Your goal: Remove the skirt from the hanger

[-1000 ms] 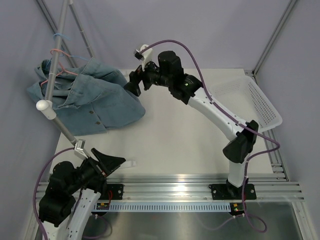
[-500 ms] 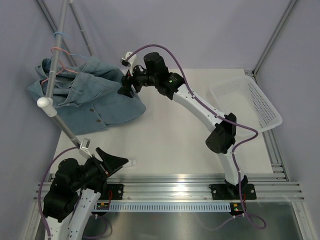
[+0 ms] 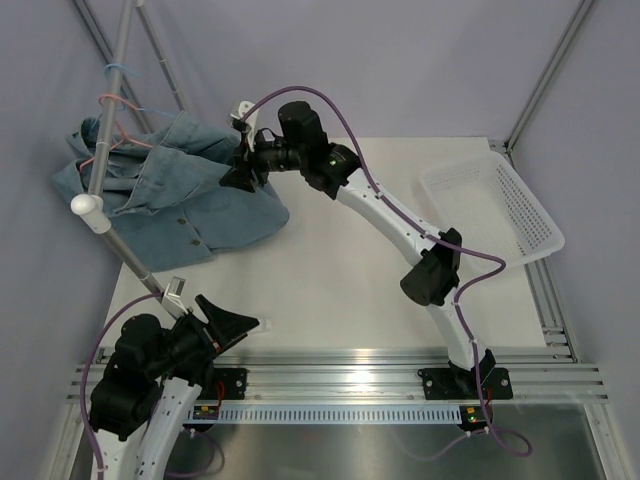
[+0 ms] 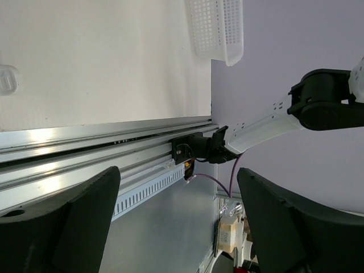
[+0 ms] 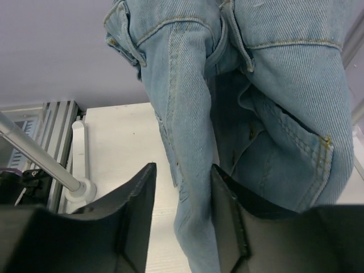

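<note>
A light-blue denim skirt point(image 3: 180, 200) hangs from a pink hanger point(image 3: 112, 140) on the grey rail point(image 3: 115, 90) at the far left, and its lower part rests on the table. My right gripper point(image 3: 232, 176) is at the skirt's right edge. In the right wrist view it is open point(image 5: 182, 170), with a hanging fold of the skirt point(image 5: 193, 142) between the jaws, close to the right finger. My left gripper point(image 3: 240, 325) is open and empty low at the near left, well away from the skirt. In the left wrist view point(image 4: 177, 176) its fingers stand wide apart.
A white mesh basket point(image 3: 510, 200) sits at the table's far right and also shows in the left wrist view point(image 4: 219, 28). The rack's slanted pole point(image 3: 125, 255) with a white joint point(image 3: 88, 212) passes behind the left gripper. The rack's white foot point(image 5: 79, 187) stands on the table.
My right gripper has moved left, from beside the skirt onto its right edge. The left arm has shifted only slightly.
</note>
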